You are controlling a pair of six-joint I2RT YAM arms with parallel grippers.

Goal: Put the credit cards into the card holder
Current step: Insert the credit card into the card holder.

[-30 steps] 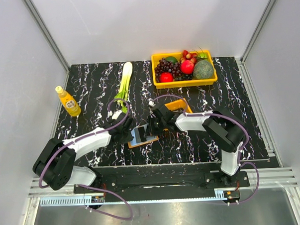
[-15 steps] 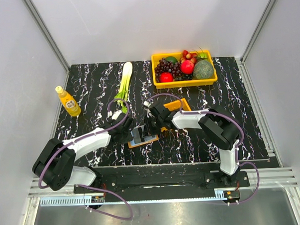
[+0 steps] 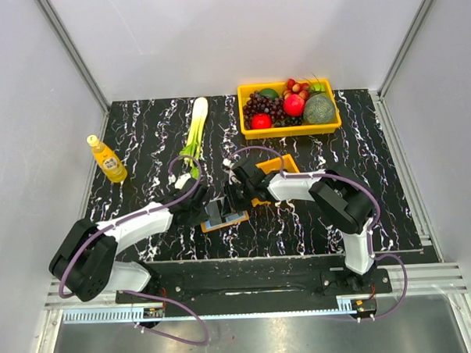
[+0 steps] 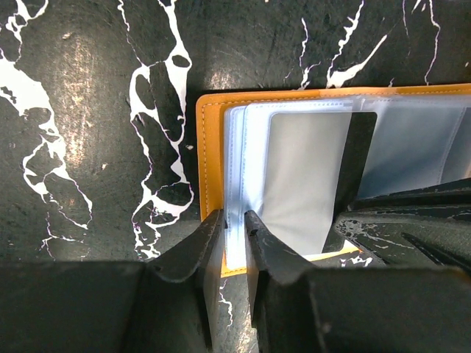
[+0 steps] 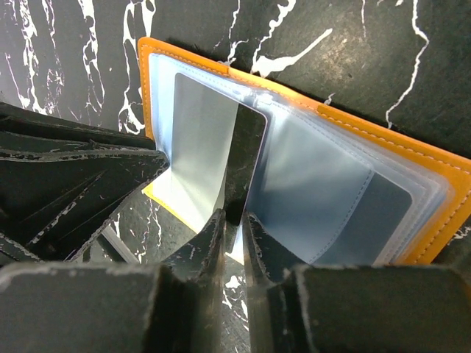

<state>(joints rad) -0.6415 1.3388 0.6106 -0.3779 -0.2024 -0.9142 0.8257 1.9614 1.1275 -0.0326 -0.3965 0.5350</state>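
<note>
The orange card holder (image 3: 239, 218) lies open on the black marble table (image 3: 140, 141) between my two grippers. My left gripper (image 4: 235, 220) is shut on the edge of a clear inner sleeve, beside the orange cover (image 4: 210, 147). In the right wrist view the card holder (image 5: 383, 136) shows its clear pockets fanned open. A grey credit card (image 5: 246, 158) with a black stripe lies flat among the sleeves, and my right gripper (image 5: 234, 219) is pinched narrowly on its lower edge. The same card (image 4: 360, 158) shows in the left wrist view.
A small orange tray (image 3: 286, 165) sits just behind my right arm. At the back right stands a yellow fruit basket (image 3: 290, 131). A leek (image 3: 194, 131) lies at the back centre, and a yellow bottle (image 3: 107, 159) stands at the left.
My right gripper has edged a little left toward the holder with the card. The left gripper has hardly moved.
</note>
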